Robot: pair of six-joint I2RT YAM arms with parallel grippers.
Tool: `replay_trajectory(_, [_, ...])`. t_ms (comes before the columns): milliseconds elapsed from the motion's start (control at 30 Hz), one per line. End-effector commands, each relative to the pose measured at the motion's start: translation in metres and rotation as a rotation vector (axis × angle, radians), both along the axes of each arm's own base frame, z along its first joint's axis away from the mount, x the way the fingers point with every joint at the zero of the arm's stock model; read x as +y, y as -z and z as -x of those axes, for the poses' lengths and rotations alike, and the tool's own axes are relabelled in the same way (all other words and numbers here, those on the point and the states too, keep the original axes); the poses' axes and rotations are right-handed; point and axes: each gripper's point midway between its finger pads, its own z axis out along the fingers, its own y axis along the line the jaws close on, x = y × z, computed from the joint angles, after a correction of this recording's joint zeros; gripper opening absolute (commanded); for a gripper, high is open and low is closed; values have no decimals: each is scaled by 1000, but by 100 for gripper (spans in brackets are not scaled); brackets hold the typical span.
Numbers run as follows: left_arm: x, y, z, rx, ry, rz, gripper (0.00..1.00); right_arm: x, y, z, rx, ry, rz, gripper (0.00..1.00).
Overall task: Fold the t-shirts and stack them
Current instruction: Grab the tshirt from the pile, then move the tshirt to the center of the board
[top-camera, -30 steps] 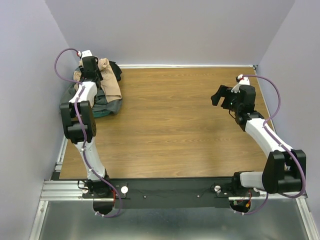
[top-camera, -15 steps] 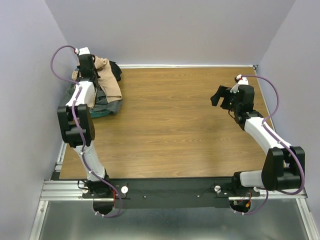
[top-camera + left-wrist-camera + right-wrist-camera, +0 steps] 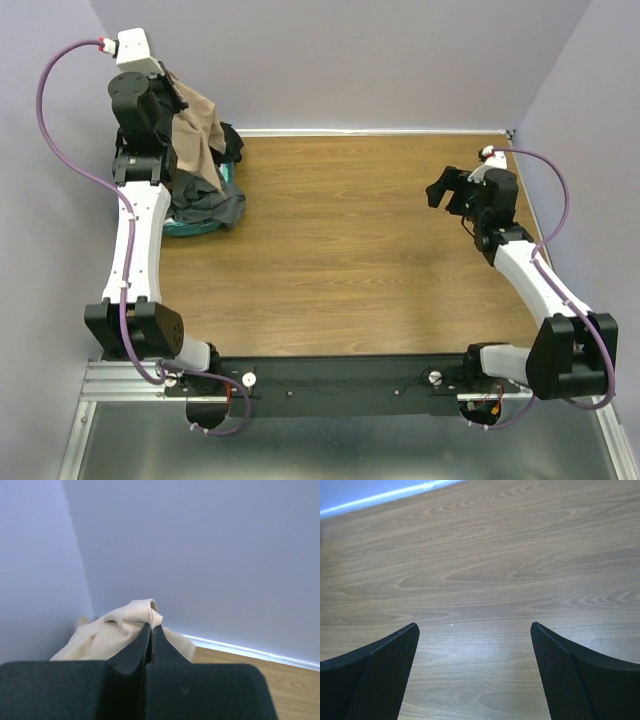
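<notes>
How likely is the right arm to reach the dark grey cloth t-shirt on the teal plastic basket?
Probably not: the wooden table between is bare, but the open right claw hangs far right, the dark grey t-shirt far left.

My top camera looks down over the whole worktop (image 3: pixel 340 250) from high above its near edge. My left wrist camera faces the back wall (image 3: pixel 200 555), close to the tan t-shirt (image 3: pixel 122 622). My right wrist camera sees that worktop close up.

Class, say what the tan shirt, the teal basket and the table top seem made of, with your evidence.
Tan shirt: soft matte cloth; it drapes, with a stitched hem. Teal basket: probably plastic; smooth, evenly coloured rim. Table top: wood or wood-look laminate; grain lines, faint sheen.
</notes>
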Motion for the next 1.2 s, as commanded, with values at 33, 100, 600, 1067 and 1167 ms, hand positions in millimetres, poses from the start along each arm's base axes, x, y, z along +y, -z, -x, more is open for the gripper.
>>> replay_trajectory(33, [-83,-83,51,-193,286,-65,0,-1,-42,7,-97,21,-46,98])
replay_trajectory(100, [-120,-106,76,-255,410,-67,0,4,-43,12,-97,-3,-66,98])
replay_trajectory(600, [-252,-97,136,-333,949,128,0,11,-70,57,-155,-42,-111,99])
replay_trajectory(1067, [-233,198,73,293,633,158,58,29,-23,88,-5,-139,-154,96])
replay_trajectory(1167, [-219,247,99,373,594,155,60,39,3,101,84,-185,-196,89])
